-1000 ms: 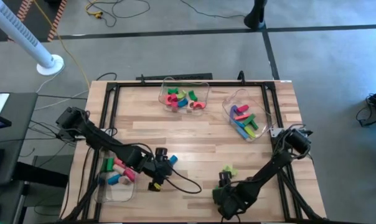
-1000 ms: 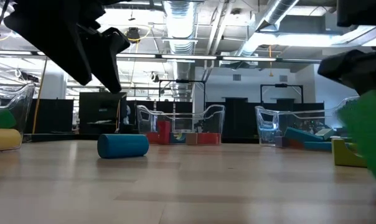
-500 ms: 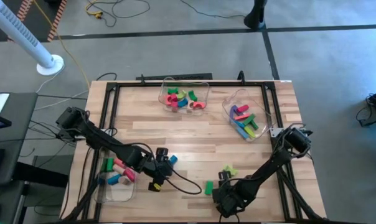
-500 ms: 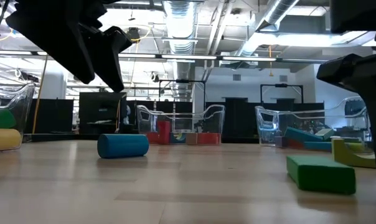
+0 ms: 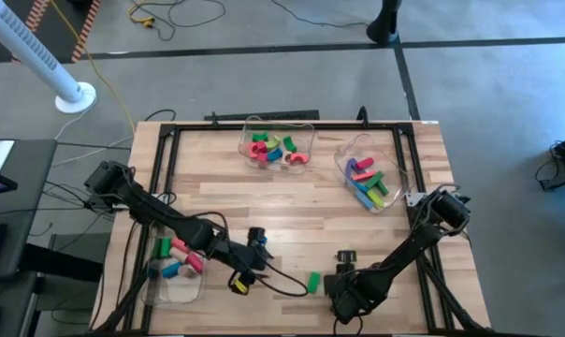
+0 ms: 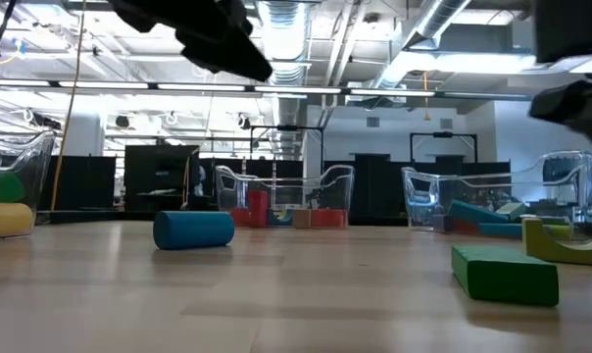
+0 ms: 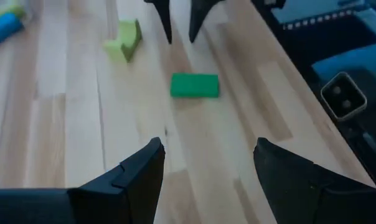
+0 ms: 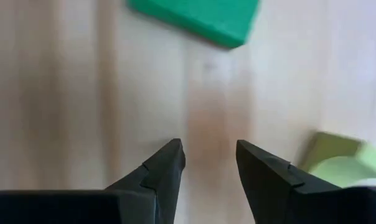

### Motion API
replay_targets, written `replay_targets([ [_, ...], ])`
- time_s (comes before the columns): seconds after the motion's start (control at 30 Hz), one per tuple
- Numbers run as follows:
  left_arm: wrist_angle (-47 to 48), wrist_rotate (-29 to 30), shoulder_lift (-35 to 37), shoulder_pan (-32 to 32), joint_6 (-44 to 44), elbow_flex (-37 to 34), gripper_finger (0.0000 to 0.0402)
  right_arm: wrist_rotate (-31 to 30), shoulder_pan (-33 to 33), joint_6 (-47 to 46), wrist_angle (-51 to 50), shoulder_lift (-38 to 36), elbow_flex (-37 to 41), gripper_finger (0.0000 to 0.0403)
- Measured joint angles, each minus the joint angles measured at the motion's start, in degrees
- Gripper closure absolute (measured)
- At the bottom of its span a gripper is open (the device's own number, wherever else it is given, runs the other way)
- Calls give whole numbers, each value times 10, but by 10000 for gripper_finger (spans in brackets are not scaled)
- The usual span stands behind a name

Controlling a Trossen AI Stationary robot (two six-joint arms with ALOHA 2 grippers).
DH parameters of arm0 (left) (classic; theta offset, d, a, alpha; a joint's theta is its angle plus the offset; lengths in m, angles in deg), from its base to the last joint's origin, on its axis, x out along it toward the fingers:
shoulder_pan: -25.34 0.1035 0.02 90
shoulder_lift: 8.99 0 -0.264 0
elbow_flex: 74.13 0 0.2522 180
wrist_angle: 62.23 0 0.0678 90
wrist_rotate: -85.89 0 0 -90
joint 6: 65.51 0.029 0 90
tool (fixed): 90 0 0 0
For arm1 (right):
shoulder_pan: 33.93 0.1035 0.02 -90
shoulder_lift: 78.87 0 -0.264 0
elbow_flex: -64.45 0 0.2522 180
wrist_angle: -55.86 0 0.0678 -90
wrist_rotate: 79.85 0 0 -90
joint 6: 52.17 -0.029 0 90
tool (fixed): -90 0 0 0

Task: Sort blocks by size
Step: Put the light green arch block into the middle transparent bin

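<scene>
Two bins [image 5: 281, 145] [image 5: 369, 178] with blocks sit at the desk's [image 5: 292, 211] far side, a third bin [image 5: 175, 267] with blocks at its left near edge. A loose bar block [image 5: 313, 281] lies near the front edge, between left claw [image 5: 257, 255] and right claw [image 5: 342, 267].

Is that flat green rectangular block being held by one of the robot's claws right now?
No: the flat green rectangular block lies alone on the wooden table, with the left gripper short of it and empty.

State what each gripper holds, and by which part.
Nothing. The left gripper and the right gripper are both empty; the green block lies loose on the table.
</scene>
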Motion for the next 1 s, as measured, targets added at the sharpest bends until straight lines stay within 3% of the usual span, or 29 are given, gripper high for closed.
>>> replay_targets([
  [0.13, -78, -11, -19, 16, 1, 1, 164, -8, 15, -38, -13, -10, -4, 220],
  [0.23, -131, -55, -54, 32, -18, 1, 164, -28, 29, -76, -32, -24, -4, 220],
  [0.37, -161, -72, -108, 50, -62, 12, 164, -65, 52, -158, -103, -45, -5, 220],
  [0.5, -164, -72, -162, 66, -97, 45, 164, -87, 75, -223, -146, -54, -4, 220],
  [0.73, -155, -72, -240, 73, -96, 110, 164, -89, 63, -220, -129, -41, -2, 221],
  [0.9, -142, -72, -255, 81, -93, 128, 164, -105, 61, -273, -210, -37, -2, 215],
  [1.0, -130, -72, -254, 82, -93, 128, 164, -125, 70, -315, -249, -37, -2, 191],
])
